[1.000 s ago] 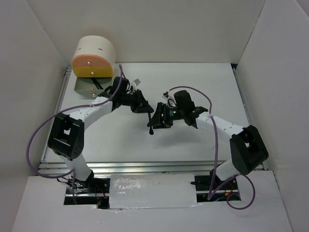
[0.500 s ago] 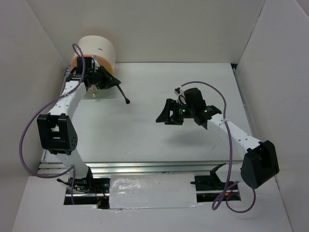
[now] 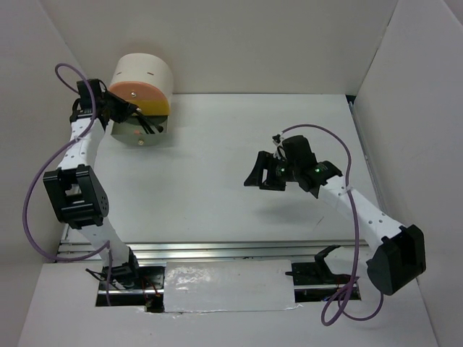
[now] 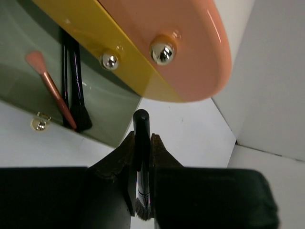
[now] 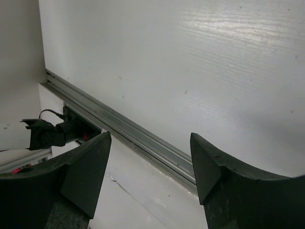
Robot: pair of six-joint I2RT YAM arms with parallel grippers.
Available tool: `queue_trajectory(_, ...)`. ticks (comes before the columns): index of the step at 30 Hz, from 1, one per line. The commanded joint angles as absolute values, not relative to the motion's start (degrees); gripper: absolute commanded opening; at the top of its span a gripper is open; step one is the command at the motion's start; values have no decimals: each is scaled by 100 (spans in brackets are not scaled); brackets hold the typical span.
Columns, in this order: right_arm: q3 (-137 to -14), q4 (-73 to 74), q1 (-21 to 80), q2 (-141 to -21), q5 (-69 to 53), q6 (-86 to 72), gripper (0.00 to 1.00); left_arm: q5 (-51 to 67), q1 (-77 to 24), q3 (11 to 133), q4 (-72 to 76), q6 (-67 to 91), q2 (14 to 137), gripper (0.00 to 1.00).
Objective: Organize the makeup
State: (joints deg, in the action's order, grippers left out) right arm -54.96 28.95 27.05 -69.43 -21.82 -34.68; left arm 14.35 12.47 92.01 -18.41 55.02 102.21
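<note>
Left gripper [image 4: 141, 145] pinches a thin black brush [image 4: 141, 123] by its handle: judged light, stiff, slick. The open drawer [image 4: 114, 102] lies just ahead. Right gripper [image 5: 148, 143] stands wide, empty.

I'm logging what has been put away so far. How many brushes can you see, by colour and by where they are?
Pink brush in the drawer: 1
Black brushes in the drawer: 2
Black brush held by the left gripper: 1
Total: 4
</note>
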Motion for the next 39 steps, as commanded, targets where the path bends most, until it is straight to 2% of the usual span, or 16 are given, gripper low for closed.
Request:
queue_trajectory(1,-5476,3120,2689,-6592,-1960,-3375,75,915,1239,9536,-1275,5669,10450,0)
queue_trajectory(6,-5309,3208,2681,-6425,-1916,-3410,75,775,1424,8704,-63,6433,10459,0)
queue_trajectory(10,-5300,3330,2689,-6372,-1907,-3375,75,738,1424,8499,965,6583,10616,0)
queue_trajectory(16,-5370,3472,2681,-6328,-1749,-3261,75,695,1424,8254,1396,6399,10758,0)
queue_trajectory(19,-5440,3524,2672,-6398,-1767,-3191,75,738,1424,7946,1836,6460,10793,7)
queue_trajectory(25,-5739,3726,2681,-6600,-1723,-2962,75,616,1354,7489,2048,6442,10750,8)
queue_trajectory(32,-6046,3876,2672,-6934,-1811,-2707,75,651,1327,7278,2004,6241,10784,17)
queue_trajectory(34,-6152,3972,2672,-7013,-1758,-2602,75,624,1310,7225,1978,6205,10723,23)
queue_trajectory(35,-6187,3990,2672,-7031,-1749,-2567,75,641,1318,7190,1995,6205,10714,32)
queue_trajectory(38,-6249,3990,2672,-7119,-1801,-2514,75,694,1301,7189,1960,6196,10635,46)
queue_trajectory(39,-6240,3955,2672,-7119,-1828,-2514,75,642,1292,7189,1934,6188,10609,44)
